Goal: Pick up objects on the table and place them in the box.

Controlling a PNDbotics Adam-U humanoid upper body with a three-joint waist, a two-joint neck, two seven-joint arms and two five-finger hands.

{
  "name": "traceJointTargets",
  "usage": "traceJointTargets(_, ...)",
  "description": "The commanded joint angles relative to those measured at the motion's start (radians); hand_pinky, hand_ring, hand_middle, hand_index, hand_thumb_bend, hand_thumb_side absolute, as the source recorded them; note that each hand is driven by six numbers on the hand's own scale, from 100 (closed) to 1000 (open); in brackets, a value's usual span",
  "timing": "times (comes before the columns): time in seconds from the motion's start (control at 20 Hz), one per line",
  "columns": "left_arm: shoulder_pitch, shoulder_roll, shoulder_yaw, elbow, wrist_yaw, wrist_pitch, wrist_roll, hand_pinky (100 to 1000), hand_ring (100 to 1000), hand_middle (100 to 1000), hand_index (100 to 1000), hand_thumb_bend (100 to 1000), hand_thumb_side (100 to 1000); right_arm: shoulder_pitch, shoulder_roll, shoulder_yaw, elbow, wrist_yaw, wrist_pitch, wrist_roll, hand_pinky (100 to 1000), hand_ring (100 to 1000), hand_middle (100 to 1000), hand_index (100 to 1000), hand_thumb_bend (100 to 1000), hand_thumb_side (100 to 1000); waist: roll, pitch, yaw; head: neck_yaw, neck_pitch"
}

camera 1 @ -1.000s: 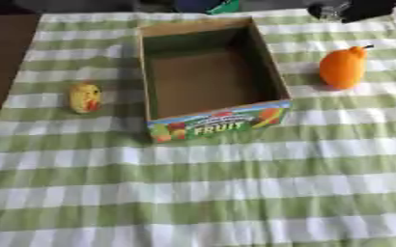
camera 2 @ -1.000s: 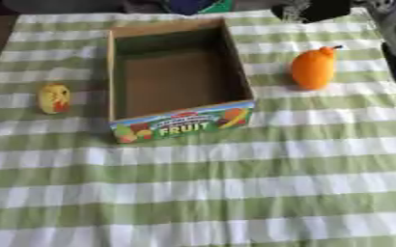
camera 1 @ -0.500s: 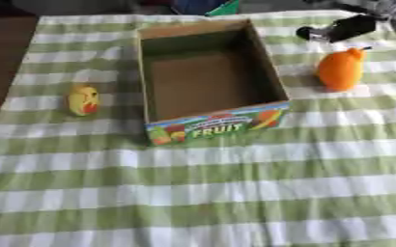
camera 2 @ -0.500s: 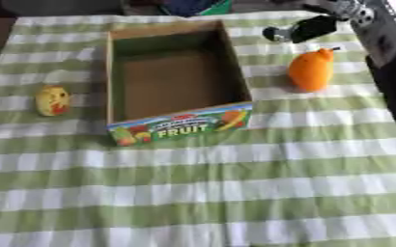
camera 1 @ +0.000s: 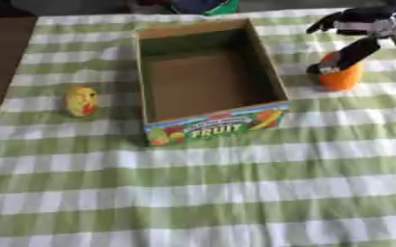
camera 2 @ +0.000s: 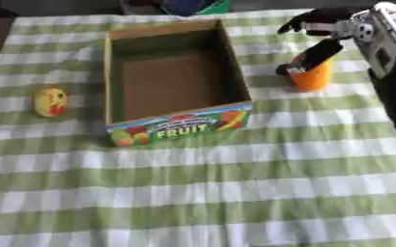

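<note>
- The orange fruit (camera 2: 313,77), smooth and rounded, stood on the checked desk (camera 1: 235,193) right of the open cardboard box (camera 1: 205,82).
- The right hand (camera 2: 324,29) spread its fingers (camera 2: 318,53) apart over the fruit; one touched it.

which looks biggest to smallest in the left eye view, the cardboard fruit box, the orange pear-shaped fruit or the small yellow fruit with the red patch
1. Cardboard fruit box, by far the largest.
2. Orange pear-shaped fruit, though the right hand covers part of it.
3. Small yellow fruit, which looks only slightly smaller, so the last two are close.

Green-and-white checked tablecloth (camera 1: 235,193) — dark floor (camera 1: 3,43) at left
</note>
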Motion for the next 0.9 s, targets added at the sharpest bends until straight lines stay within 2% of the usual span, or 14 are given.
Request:
traceJointTargets(0.05,-0.005,0.012,0.000,-0.019,-0.002,0.000,-0.007,616,642,703,818,100,940,-0.014,-0.046,-0.017,-0.013,0.022,0.005,0.027,847,964,954,1000,474,649,0.000,-0.018,-0.004,0.004,-0.008)
traceJointTargets(0.45,-0.003,0.007,-0.001,-0.019,-0.003,0.001,-0.010,616,640,701,815,100,940,0.000,-0.065,-0.034,-0.002,0.071,0.033,0.013,846,968,967,1000,482,645,-0.001,-0.015,-0.007,0.008,-0.009)
traceJointTargets(0.9,-0.003,0.006,0.001,-0.019,-0.003,0.002,-0.008,616,635,697,813,100,941,0.015,-0.082,-0.035,0.017,0.084,0.009,0.058,845,968,966,1000,472,622,-0.003,-0.010,-0.014,0.015,-0.005)
